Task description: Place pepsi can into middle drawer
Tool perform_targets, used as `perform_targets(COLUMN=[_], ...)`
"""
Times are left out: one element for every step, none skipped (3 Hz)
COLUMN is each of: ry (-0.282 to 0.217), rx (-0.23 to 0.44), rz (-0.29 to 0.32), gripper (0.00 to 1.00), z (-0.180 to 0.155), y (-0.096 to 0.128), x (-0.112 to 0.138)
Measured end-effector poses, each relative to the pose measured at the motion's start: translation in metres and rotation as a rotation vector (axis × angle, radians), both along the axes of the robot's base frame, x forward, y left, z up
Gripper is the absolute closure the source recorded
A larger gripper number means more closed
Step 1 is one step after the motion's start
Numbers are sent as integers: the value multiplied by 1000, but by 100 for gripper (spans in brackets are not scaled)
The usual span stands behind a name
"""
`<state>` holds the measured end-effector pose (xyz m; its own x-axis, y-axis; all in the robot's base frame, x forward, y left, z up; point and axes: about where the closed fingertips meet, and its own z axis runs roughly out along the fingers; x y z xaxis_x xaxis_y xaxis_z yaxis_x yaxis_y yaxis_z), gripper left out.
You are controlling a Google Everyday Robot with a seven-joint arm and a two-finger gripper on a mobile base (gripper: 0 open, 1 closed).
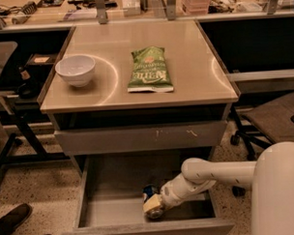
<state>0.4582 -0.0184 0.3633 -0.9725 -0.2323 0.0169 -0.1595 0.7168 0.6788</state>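
The pepsi can is blue with a silver end and sits low inside the open middle drawer, near its front centre. My gripper reaches into the drawer from the right on a white arm and is opening around the can at or just above the drawer floor. A cream finger covers the middle of the can. The drawer is pulled out below the closed drawer front with white scratches.
On the tabletop stand a white bowl at the left and a green chip bag in the middle. My white base is at the lower right. A chair stands to the right, and a dark shoe lies on the floor at the lower left.
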Motion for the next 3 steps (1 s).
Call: perform_targets(ry=[0,0,0], rx=[0,0,0], rz=[0,0,0], gripper=[12,0,0], z=[0,0,0], y=[0,0,0], x=[0,0,0])
